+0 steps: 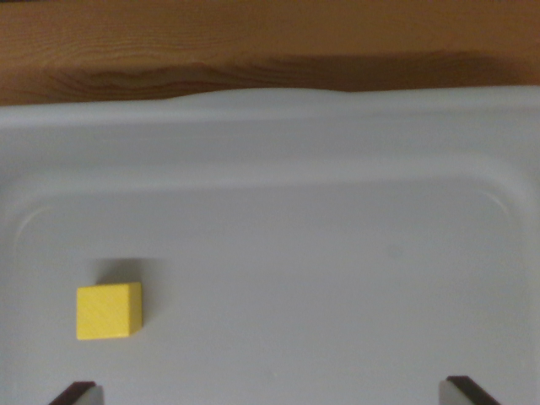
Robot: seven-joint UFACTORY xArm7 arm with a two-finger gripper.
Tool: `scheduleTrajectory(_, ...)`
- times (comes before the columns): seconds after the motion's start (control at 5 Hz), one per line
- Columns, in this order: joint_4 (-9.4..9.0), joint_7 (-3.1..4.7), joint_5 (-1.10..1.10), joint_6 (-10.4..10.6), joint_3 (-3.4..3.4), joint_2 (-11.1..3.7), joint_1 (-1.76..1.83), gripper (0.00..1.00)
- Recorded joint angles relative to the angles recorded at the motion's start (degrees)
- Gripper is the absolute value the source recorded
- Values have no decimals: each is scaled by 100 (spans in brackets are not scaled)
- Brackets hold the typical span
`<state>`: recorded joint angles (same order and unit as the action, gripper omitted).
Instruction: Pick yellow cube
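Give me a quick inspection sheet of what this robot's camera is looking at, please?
Surface: white tray with a raised rim, bare apart from one cube.
Job's things: yellow cube, resting flat on the tray at the wrist view's lower left, untouched.
Clutter: nothing seen.
Hand: hand with only two dark fingertips showing at the bottom edge, spread wide and holding nothing; the cube lies just above the one on the wrist view's left.
Cables: nothing seen.
Surroundings: wooden surface beyond the tray's far rim.

Wrist camera looks down, close, onto a white tray [270,152] — wooden surface [253,42] beyond.
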<state>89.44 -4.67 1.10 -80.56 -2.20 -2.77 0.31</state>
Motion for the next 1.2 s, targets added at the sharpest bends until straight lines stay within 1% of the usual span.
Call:
scheduleTrajectory(0.2, -99, -62, 11, 215, -44, -169, 45, 0)
scheduleTrajectory(0.4, -99, -62, 11, 215, -44, -169, 45, 0)
scheduleTrajectory(0.6, -208, -129, 23, 451, -93, -354, 94, 0)
scheduleTrajectory(0.8, -208, -129, 23, 451, -93, -354, 94, 0)
scheduleTrajectory(1.0, -323, -201, 37, 701, -145, -551, 146, 0)
scheduleTrajectory(1.2, -323, -201, 37, 701, -145, -551, 146, 0)
